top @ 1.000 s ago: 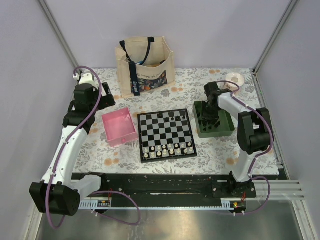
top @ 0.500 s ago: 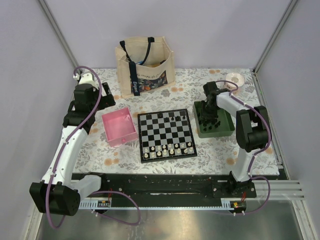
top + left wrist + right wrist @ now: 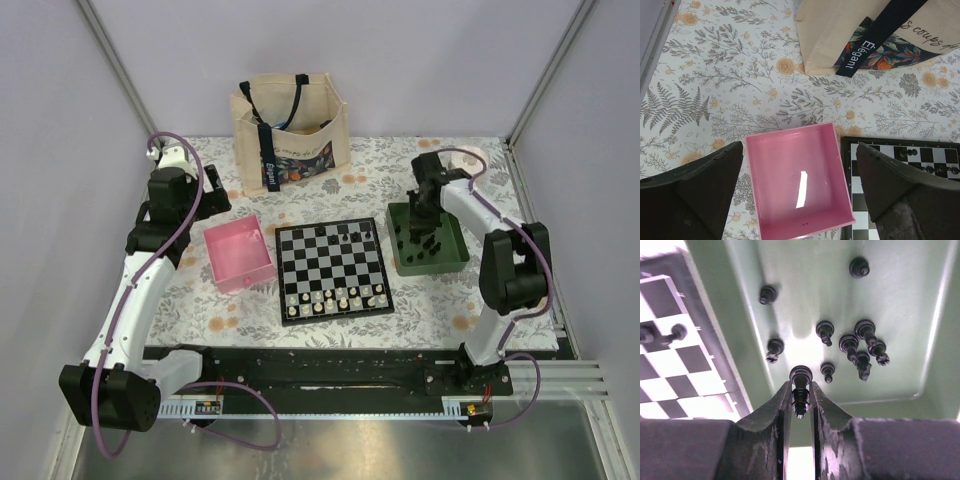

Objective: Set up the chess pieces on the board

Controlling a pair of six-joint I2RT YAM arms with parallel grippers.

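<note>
The chequered board (image 3: 332, 267) lies mid-table, with white pieces along its near rows and a few black chess pieces (image 3: 347, 232) at its far edge. My right gripper (image 3: 800, 392) is shut on a black chess piece (image 3: 800, 385), held over the green tray (image 3: 900, 315), where several more black pieces (image 3: 862, 342) lie. In the top view this gripper (image 3: 420, 222) hangs over the green tray (image 3: 452, 262). My left gripper (image 3: 800, 200) is open and empty, high above the pink tray (image 3: 798, 186). The board's corner (image 3: 905, 155) shows at its right.
A cloth tote bag (image 3: 290, 130) stands at the back of the floral tablecloth. A white roll of tape (image 3: 470, 157) lies at the back right. The pink tray (image 3: 240, 255) sits left of the board and holds nothing visible.
My right gripper has lifted slightly and shifted toward the back of the green tray, its arm swinging right. The left arm has not moved.
</note>
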